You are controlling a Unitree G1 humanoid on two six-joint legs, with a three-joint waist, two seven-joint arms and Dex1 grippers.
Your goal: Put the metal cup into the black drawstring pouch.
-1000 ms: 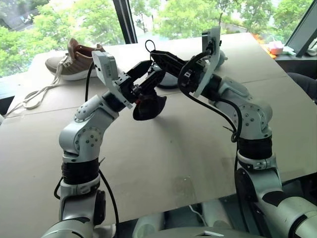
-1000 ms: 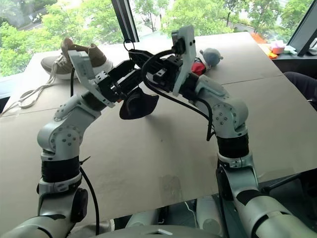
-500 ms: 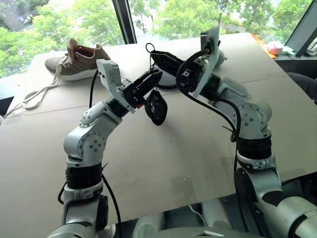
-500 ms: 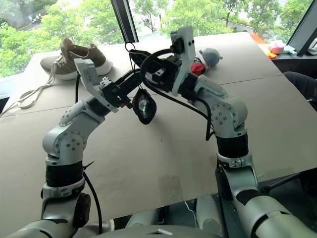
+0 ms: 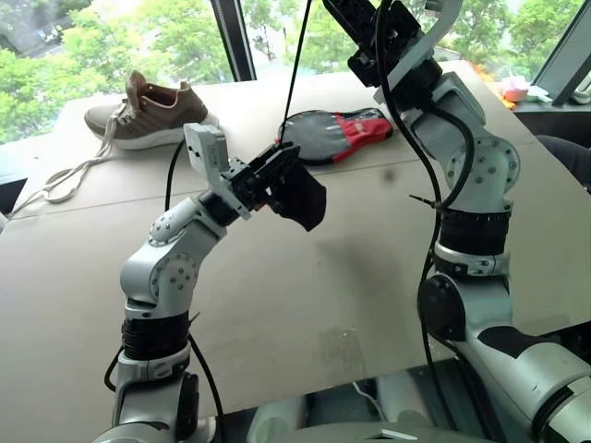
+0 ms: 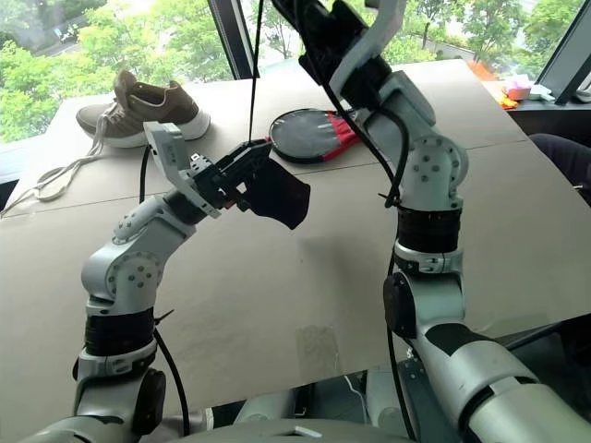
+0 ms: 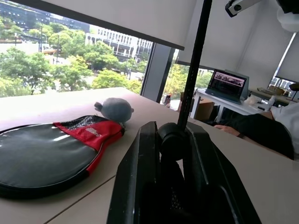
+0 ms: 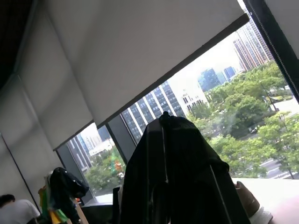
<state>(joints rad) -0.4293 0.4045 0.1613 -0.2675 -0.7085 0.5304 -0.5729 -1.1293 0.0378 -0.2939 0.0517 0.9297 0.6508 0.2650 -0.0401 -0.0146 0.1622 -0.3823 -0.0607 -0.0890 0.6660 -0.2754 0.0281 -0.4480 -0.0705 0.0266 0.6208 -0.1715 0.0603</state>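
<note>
My left gripper (image 5: pixel 280 173) is shut on the neck of the black drawstring pouch (image 5: pixel 300 196), which hangs bunched above the middle of the table. In the left wrist view the fingers (image 7: pixel 135 177) pinch the pouch's top around the cord. The thin black cord (image 5: pixel 294 83) runs taut from the pouch straight up to my right gripper (image 5: pixel 340 7), raised high at the top edge and shut on the cord. The metal cup is hidden.
A brown shoe (image 5: pixel 148 109) with loose laces lies at the back left. A black-and-red paddle case (image 5: pixel 334 134) lies behind the pouch, with a grey plush toy (image 7: pixel 115 108) past it. The cardboard-covered table (image 5: pixel 305 295) ends near me. A person's dark trouser leg rests at the right.
My right gripper rose high, pulling the cord taut. The pouch's mouth, which showed something shiny inside half a second ago, is drawn closed. My left gripper has closed on the pouch's neck.
</note>
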